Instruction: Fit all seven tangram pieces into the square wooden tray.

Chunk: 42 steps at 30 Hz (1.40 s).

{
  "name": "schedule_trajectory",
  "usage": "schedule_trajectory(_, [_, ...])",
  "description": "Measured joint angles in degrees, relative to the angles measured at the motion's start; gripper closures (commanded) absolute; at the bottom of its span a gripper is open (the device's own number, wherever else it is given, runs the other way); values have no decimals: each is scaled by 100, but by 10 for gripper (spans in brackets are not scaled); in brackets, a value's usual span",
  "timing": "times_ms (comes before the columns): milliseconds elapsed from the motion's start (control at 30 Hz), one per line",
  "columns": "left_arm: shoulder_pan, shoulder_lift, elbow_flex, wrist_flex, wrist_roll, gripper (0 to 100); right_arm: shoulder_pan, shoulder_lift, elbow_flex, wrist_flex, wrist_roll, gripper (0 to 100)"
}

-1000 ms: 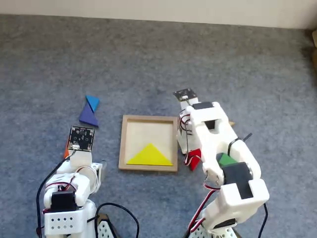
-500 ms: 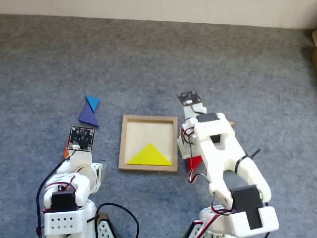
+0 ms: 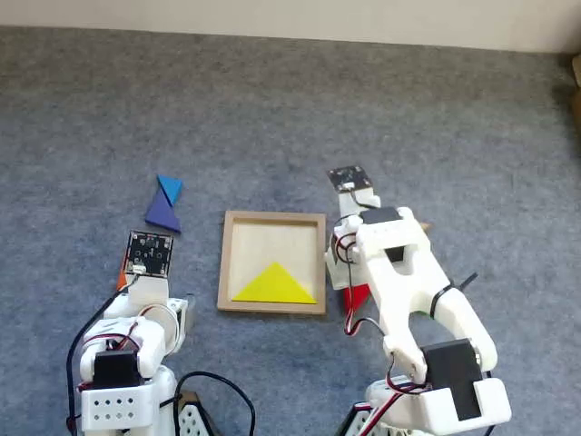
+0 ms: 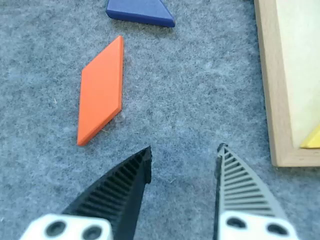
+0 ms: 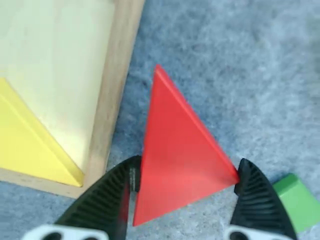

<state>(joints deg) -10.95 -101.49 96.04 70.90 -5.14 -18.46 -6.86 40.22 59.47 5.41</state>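
Tangram piece one, a large yellow triangle point(image 3: 274, 283), lies in the square wooden tray point(image 3: 272, 218) against the rim nearest the arms. The step in hand looks like picking up the red triangle point(image 5: 177, 155), which lies on the grey surface just beside the tray. The right pincer point(image 5: 189, 167) is closed on it. Next it likely needs to carry the piece over the tray, turn it to fit and let go. The left pincer point(image 4: 184, 149) hangs open near an orange parallelogram point(image 4: 100, 90). A green piece point(image 5: 295, 200) is cut off at the edge, its shape unclear.

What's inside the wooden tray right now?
One yellow triangle lies flat in the tray, along its lower side in the high view; the remaining floor is bare wood. Whatever is under the triangle is covered.
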Motion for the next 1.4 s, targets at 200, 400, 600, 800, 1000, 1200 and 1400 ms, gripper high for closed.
schedule_trajectory(200, [0,0,0,0,0,787,0,0,0,149,-123,796])
schedule_trajectory(400, [0,0,0,0,0,787,0,-580,0,237,-387,796])
schedule_trajectory(600, [0,0,0,0,0,787,-79,-1222,0,519,-756,796])
schedule_trajectory(800, [0,0,0,0,0,787,-703,-1468,-88,677,-1099,796])
schedule_trajectory(1000, [0,0,0,0,0,787,-1292,-1125,-1407,1530,-1433,796])
schedule_trajectory(1200, [0,0,0,0,0,787,-2163,378,-3033,1820,-2022,795])
schedule_trajectory(1400, [0,0,0,0,0,787,-2541,1785,-4237,1820,-2576,792])
